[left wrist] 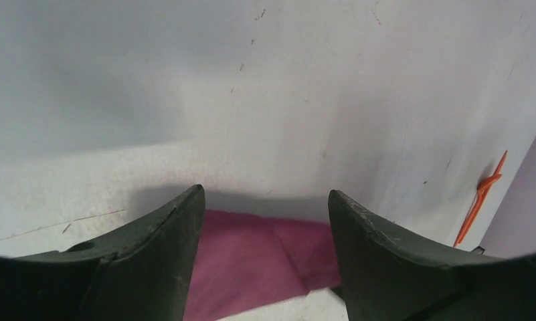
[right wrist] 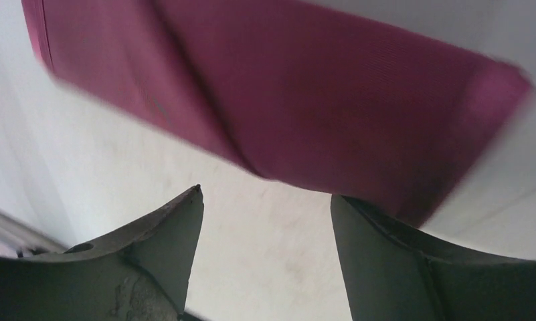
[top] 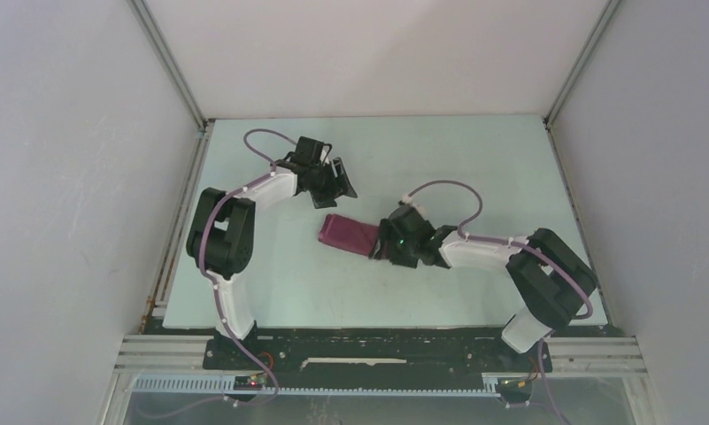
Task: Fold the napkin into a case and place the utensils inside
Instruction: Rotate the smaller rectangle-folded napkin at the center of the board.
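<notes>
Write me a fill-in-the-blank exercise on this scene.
The folded maroon cloth napkin lies on the pale ____.
The thin orange plastic utensils show only in the ____ wrist view.
The left gripper and the right gripper both have ____ jaws.
Missing: table; left; open.

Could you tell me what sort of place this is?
Probably a robotics lab work cell: plain white panels on aluminium framing enclose a pale table with the left arm and right arm bolted at its near edge.
</notes>
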You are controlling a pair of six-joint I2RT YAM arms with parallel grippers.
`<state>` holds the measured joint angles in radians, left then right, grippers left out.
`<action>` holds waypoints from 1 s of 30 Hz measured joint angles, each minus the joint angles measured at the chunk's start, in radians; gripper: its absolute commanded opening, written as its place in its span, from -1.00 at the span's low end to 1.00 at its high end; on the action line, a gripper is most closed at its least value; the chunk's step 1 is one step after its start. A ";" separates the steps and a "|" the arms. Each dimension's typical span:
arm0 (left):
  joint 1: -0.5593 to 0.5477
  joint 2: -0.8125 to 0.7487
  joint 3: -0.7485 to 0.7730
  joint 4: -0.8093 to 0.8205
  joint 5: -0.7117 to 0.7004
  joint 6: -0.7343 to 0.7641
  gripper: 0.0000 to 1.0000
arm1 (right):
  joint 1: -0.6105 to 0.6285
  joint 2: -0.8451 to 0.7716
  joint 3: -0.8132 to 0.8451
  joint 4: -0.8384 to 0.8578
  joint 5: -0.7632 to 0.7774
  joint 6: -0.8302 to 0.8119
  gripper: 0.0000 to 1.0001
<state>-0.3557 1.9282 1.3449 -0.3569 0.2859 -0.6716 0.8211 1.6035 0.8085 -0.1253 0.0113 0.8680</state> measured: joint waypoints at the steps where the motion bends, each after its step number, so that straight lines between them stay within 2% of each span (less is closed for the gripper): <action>1: 0.000 0.000 0.002 -0.006 -0.005 0.002 0.48 | -0.050 0.006 0.000 0.015 -0.007 -0.015 0.57; 4: 0.001 -0.017 -0.003 -0.020 -0.024 0.003 0.50 | -0.203 0.052 0.034 0.059 -0.049 -0.079 0.56; 7: 0.002 -0.056 -0.018 -0.035 -0.042 0.011 0.51 | -0.340 0.200 0.211 0.045 -0.132 -0.176 0.56; 10: 0.002 -0.091 -0.019 -0.049 -0.047 0.023 0.51 | -0.408 0.336 0.419 -0.026 -0.162 -0.265 0.57; 13: 0.003 -0.090 -0.012 -0.058 -0.037 0.039 0.47 | -0.451 0.349 0.488 -0.101 -0.209 -0.327 0.56; 18: 0.003 -0.056 -0.024 -0.072 -0.029 0.044 0.33 | -0.508 0.264 0.486 -0.277 -0.258 -0.409 0.52; 22: 0.002 -0.053 -0.097 -0.057 -0.026 0.044 0.09 | -0.541 0.066 0.405 -0.380 -0.262 -0.466 0.51; 26: 0.000 -0.031 -0.156 -0.024 -0.001 0.037 -0.08 | -0.545 -0.152 0.332 -0.429 -0.263 -0.496 0.52; 30: -0.018 -0.031 -0.196 0.069 0.049 -0.004 -0.21 | -0.548 -0.254 0.284 -0.434 -0.263 -0.504 0.52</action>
<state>-0.3733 1.8977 1.1492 -0.2874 0.3351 -0.6754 0.2729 1.3491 1.0927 -0.5591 -0.2516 0.3641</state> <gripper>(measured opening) 0.435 0.760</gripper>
